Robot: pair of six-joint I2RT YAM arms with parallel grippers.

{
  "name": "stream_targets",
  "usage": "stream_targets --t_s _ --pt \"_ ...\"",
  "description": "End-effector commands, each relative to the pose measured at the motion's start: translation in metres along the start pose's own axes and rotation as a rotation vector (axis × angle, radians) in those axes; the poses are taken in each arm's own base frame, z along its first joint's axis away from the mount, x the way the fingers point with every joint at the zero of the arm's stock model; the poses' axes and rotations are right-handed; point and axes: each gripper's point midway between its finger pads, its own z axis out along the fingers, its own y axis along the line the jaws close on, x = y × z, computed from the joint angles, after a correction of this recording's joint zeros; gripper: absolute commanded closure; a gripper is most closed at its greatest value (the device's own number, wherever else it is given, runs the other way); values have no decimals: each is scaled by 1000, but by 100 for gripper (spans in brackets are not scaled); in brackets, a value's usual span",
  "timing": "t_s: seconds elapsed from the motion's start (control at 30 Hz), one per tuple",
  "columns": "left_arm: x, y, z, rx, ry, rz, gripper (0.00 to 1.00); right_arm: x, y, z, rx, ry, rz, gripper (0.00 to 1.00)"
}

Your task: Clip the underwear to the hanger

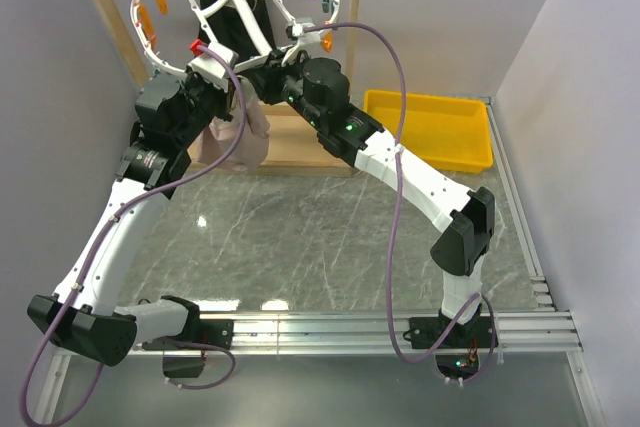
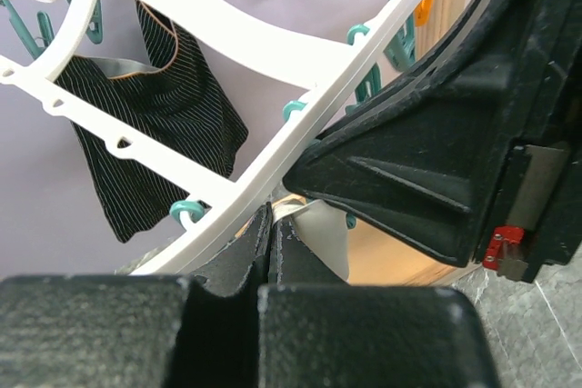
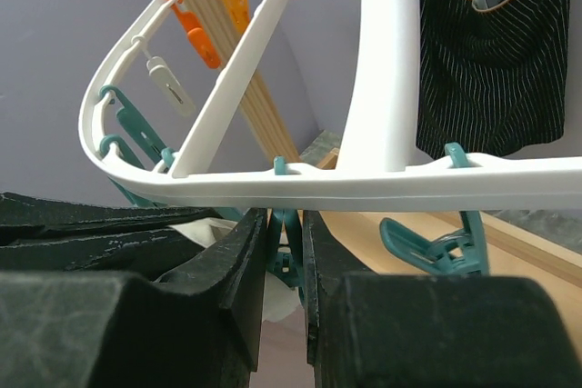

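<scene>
Pink underwear [image 1: 240, 137], pinched in the closed jaws of your left gripper [image 2: 270, 224], hangs just below the hanger [image 3: 409, 184] rim; with the right gripper [image 3: 285, 224] jaws narrowed onto the teal clothespin [image 3: 287, 244] under that rim, squeeze it fully open and feed the fabric deep before releasing.

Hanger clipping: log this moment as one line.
phase: clipping | left gripper: shut on underwear, under hanger rim | right gripper: shut on teal clothespin | underwear: hangs below left gripper
</scene>
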Motion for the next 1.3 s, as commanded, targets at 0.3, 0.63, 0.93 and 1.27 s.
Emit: stream_targets --t_s 0.3,0.63,0.93,1.27 --pt "-35 8 -6 -21 -88 26 100 -12 6 -11 -13 6 11 67" --pt "-33 9 -5 -19 -78 40 100 -15 5 -10 -25 5 29 53" --pt "-26 6 -1 -5 -56 47 100 -31 9 -15 -49 -16 64 46" --pt "-14 0 -1 30 -26 54 100 -52 14 -34 -102 -46 70 27"
